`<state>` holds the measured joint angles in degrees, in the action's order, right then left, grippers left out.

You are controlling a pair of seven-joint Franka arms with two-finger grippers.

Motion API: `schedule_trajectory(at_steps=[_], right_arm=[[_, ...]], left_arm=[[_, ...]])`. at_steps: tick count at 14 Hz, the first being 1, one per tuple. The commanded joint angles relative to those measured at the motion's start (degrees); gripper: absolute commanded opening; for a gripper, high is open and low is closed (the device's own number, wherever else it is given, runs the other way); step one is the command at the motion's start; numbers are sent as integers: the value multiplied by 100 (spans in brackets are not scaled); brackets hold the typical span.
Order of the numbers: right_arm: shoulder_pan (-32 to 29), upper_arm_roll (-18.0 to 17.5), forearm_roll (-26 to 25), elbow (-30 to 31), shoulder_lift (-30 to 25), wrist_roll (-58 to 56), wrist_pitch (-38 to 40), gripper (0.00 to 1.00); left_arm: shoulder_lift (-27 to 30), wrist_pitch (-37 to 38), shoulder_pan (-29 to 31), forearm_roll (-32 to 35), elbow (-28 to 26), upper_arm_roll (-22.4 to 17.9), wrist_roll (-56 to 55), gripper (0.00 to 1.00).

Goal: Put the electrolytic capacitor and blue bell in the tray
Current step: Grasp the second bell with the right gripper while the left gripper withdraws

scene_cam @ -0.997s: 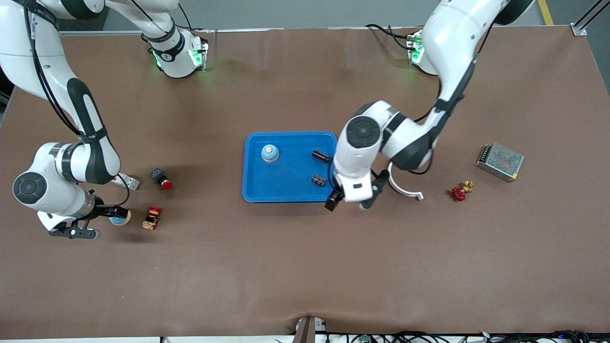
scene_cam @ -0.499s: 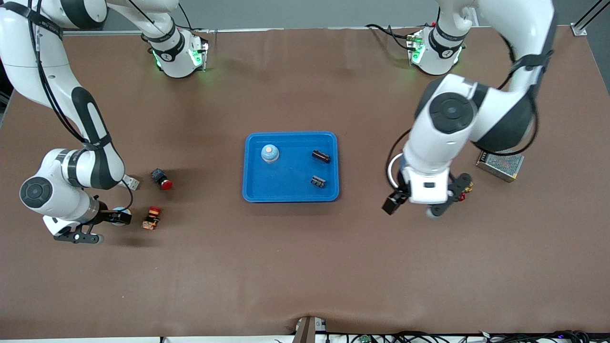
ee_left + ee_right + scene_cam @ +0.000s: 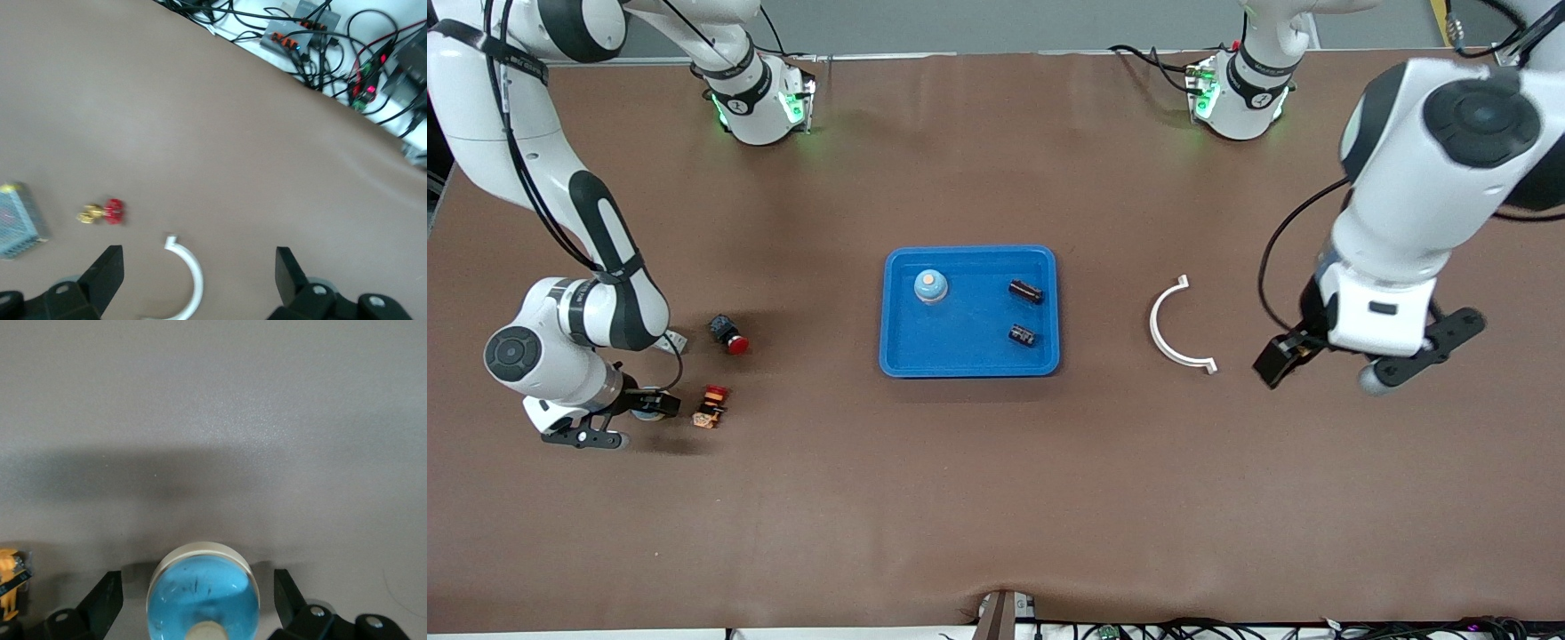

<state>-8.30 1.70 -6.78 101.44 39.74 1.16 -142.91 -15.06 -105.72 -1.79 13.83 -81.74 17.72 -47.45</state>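
Observation:
The blue tray (image 3: 969,360) lies mid-table. In it stand a blue bell (image 3: 930,285) and two black electrolytic capacitors (image 3: 1026,292) (image 3: 1022,336). A second blue bell (image 3: 203,593) sits on the table toward the right arm's end. My right gripper (image 3: 198,603) is open with a finger on each side of that bell, not touching it. In the front view this gripper (image 3: 627,418) is low at the table and mostly hides the bell. My left gripper (image 3: 1323,372) is open, empty and raised over the table toward the left arm's end; it also shows in the left wrist view (image 3: 198,277).
A white curved piece (image 3: 1172,324) lies between the tray and the left gripper. A red valve (image 3: 110,210) and a metal mesh box (image 3: 17,220) show in the left wrist view. A red push button (image 3: 729,333) and an orange switch (image 3: 711,406) lie beside the right gripper.
My left arm has swung away from the tray's edge toward its own end of the table, open and empty. My right gripper has shifted slightly around the second bell.

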Motion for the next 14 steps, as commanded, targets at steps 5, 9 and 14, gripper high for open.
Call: schedule_trajectory(at_steps=[5,9,14], right_arm=[[-251,-161,89,130,-72,-230,-18,100],[-251,-162,98,130,-89,-204,52,0],[-199,-311,1247,-351,-248,-186,1560,0]], left_arm=[[644,798,406,-213,-96,-14,1376,100],[1162,1535,321,-767,-175,-592,2492,100],[1479,2073,-109,-864,-193,-1374,3512,100]])
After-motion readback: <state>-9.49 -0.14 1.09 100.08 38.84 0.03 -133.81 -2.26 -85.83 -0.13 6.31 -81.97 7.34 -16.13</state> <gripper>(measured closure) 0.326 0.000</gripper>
